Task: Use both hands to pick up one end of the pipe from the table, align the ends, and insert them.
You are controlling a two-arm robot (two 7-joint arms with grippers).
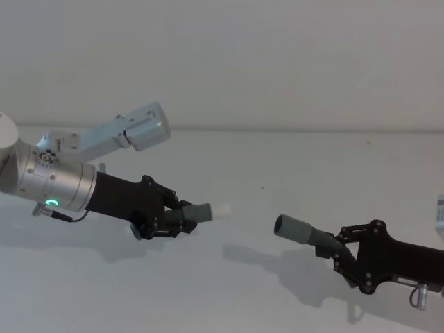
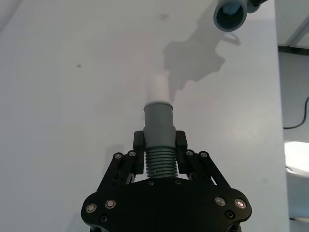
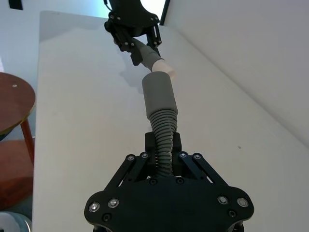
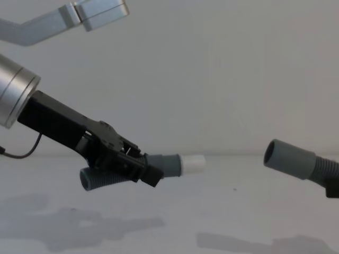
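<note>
Left hose piece (image 1: 200, 213): held above the table toward its left edge, clear of the surface; its grey cuff (image 4: 168, 163) ends in a white spigot (image 4: 194, 163) aimed at the other piece.
Right hose piece (image 1: 305, 233): held above the table toward its right edge; its wider grey cuff (image 4: 288, 159) shows an open mouth (image 2: 230, 16) turned to the spigot.
Ends: facing each other, roughly in line, well apart, not inserted.
Left gripper (image 2: 160, 145): fingers (image 2: 138, 141) clenched on the ribbed part just behind the cuff; silver wrist with green ring light (image 1: 52, 203).
Right gripper (image 3: 163, 150): fingers clamped on the ribbed hose, the cuff (image 3: 158, 93) sticking out ahead.
Table (image 1: 229, 291): white, with both arms' shadows on it.
Beside the table: a round wooden stool (image 3: 14, 104), seen from the right wrist.
</note>
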